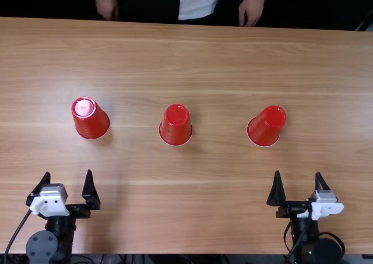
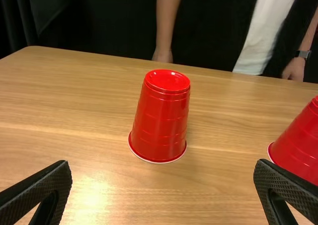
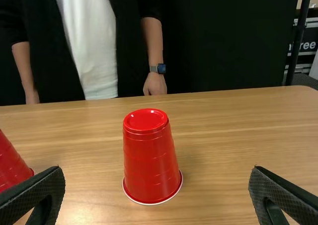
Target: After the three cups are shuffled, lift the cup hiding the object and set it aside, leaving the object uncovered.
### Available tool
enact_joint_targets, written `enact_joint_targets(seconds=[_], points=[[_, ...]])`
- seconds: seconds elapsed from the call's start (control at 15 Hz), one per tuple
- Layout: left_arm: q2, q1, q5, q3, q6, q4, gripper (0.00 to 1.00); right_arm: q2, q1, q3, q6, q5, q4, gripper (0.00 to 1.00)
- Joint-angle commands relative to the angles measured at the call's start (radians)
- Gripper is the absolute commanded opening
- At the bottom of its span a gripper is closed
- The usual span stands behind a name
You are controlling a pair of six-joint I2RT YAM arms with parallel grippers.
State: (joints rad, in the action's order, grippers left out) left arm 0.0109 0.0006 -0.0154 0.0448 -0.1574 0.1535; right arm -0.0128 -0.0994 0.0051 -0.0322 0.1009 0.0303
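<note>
Nearest, left hand (image 1: 67,176) and right hand (image 1: 297,176), fingers spread apart, short of three upended cups: left cup (image 1: 90,118) ahead of left hand, right cup (image 1: 267,126) ahead of right hand, middle cup (image 1: 175,125) between; hiding cup untellable, so straddle the chosen one, clamp lightly, lift straight up.

Red, white-rimmed left cup (image 1: 90,119), middle cup (image 1: 175,125), right cup (image 1: 266,126); light brown wood-grain table (image 1: 204,60); black, perhaps cross-hatched fingers (image 2: 284,186).
</note>
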Motion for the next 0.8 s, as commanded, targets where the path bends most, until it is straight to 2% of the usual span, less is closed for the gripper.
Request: enact_joint_targets(seconds=[0.0, 0.13, 0.2, 0.33, 0.4, 0.47, 0.53, 0.6, 0.67, 0.73], points=[[-0.011, -0.004, 0.045, -0.037, 0.023, 0.077, 1.0, 0.013, -0.011, 0.001, 0.03, -0.001, 0.005, 1.0], [-0.011, -0.004, 0.157, -0.031, 0.121, 0.032, 1.0, 0.013, -0.011, 0.095, 0.034, -0.001, -0.002, 1.0], [-0.011, 0.006, 0.163, -0.011, 0.157, 0.031, 1.0, 0.013, -0.01, 0.121, 0.034, -0.001, -0.002, 1.0], [0.014, 0.018, 0.157, 0.112, 0.168, 0.031, 1.0, -0.07, -0.008, 0.202, 0.036, 0.004, -0.004, 1.0], [0.089, 0.019, 0.157, 0.188, 0.168, 0.04, 1.0, -0.125, -0.006, 0.253, 0.041, 0.006, -0.015, 1.0], [0.155, 0.021, 0.154, 0.267, 0.168, 0.043, 1.0, -0.191, -0.002, 0.312, 0.064, 0.006, -0.042, 1.0], [0.207, 0.032, 0.141, 0.351, 0.168, 0.058, 1.0, -0.265, -0.002, 0.394, 0.102, 0.006, -0.09, 1.0], [0.258, 0.058, 0.113, 0.426, 0.168, 0.1, 1.0, -0.343, -0.003, 0.487, 0.137, 0.006, -0.16, 1.0], [0.337, 0.081, 0.107, 0.512, 0.167, 0.145, 1.0, -0.417, -0.008, 0.582, 0.145, 0.004, -0.23, 1.0], [0.42, 0.09, 0.12, 0.613, 0.167, 0.187, 1.0, -0.473, -0.008, 0.67, 0.145, 0.006, -0.284, 1.0]])
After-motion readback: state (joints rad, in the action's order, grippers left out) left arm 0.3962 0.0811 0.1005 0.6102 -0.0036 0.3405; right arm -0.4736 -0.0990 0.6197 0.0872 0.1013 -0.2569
